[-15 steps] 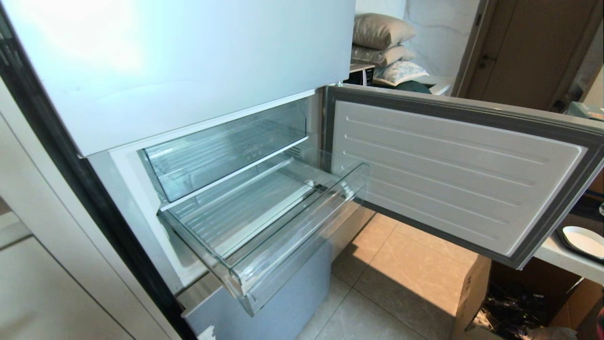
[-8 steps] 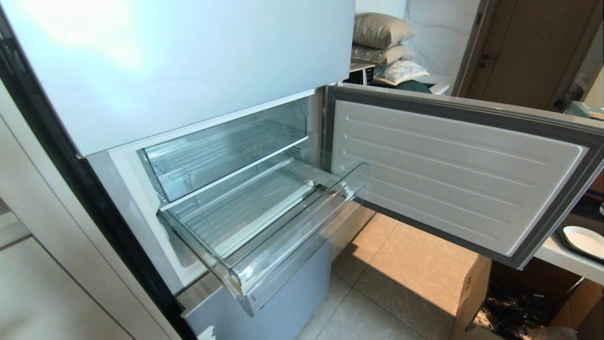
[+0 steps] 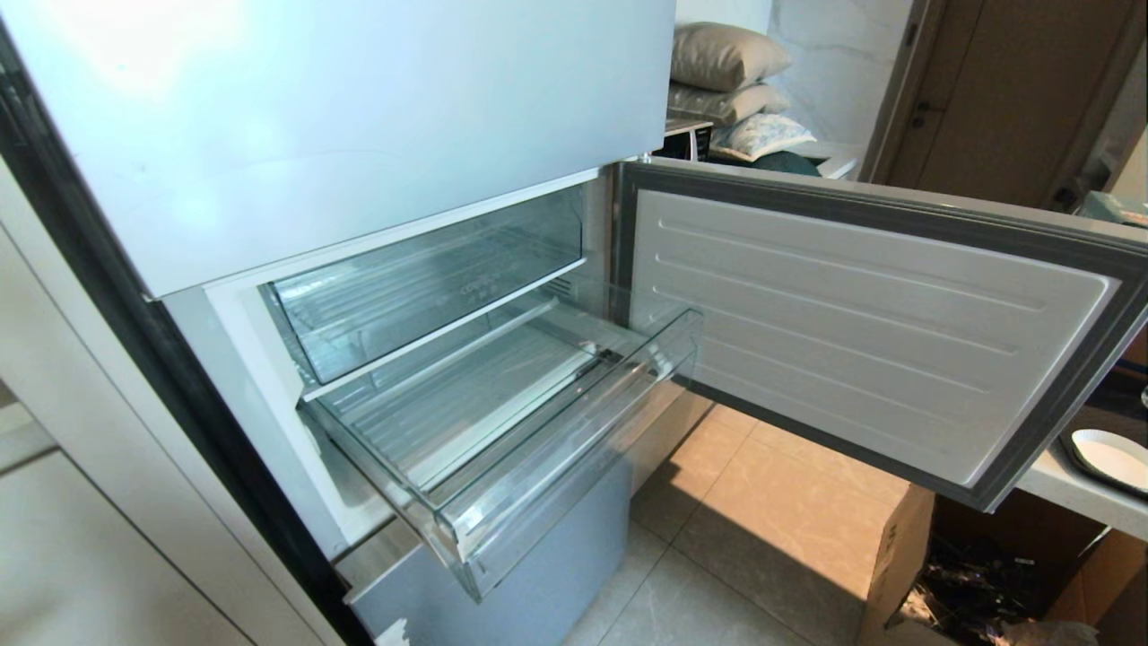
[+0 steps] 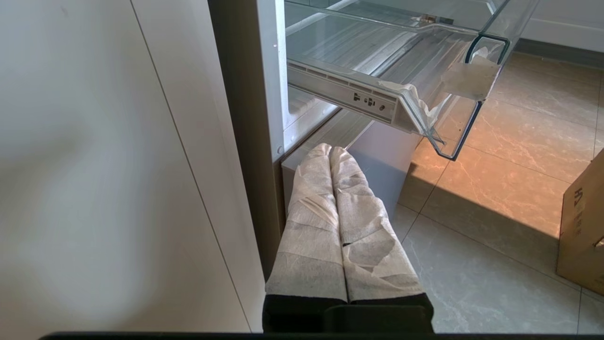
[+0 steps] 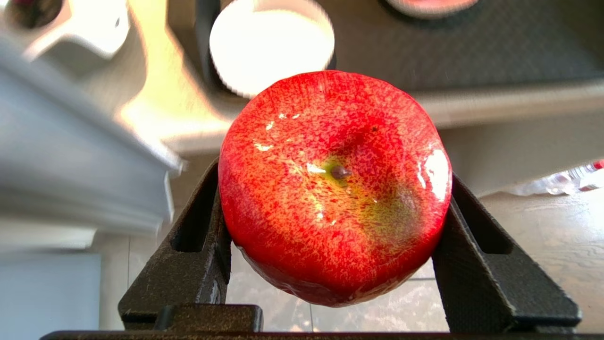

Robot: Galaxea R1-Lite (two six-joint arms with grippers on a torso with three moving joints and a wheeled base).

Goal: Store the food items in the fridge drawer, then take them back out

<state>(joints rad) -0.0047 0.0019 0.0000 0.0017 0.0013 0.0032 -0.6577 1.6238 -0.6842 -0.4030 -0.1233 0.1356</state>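
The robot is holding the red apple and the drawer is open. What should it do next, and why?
Probably carry the apple over the pulled-out fridge drawer. The right tool grips it on both sides, the drawer holds no fruit yet, and neither arm shows in the head view.

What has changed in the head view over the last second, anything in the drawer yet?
Nothing visibly changed. The fridge drawer is pulled out and empty as before, the fridge door stands open, and neither arm has entered the head view. The right gripper holds the apple, seen only in its wrist view.
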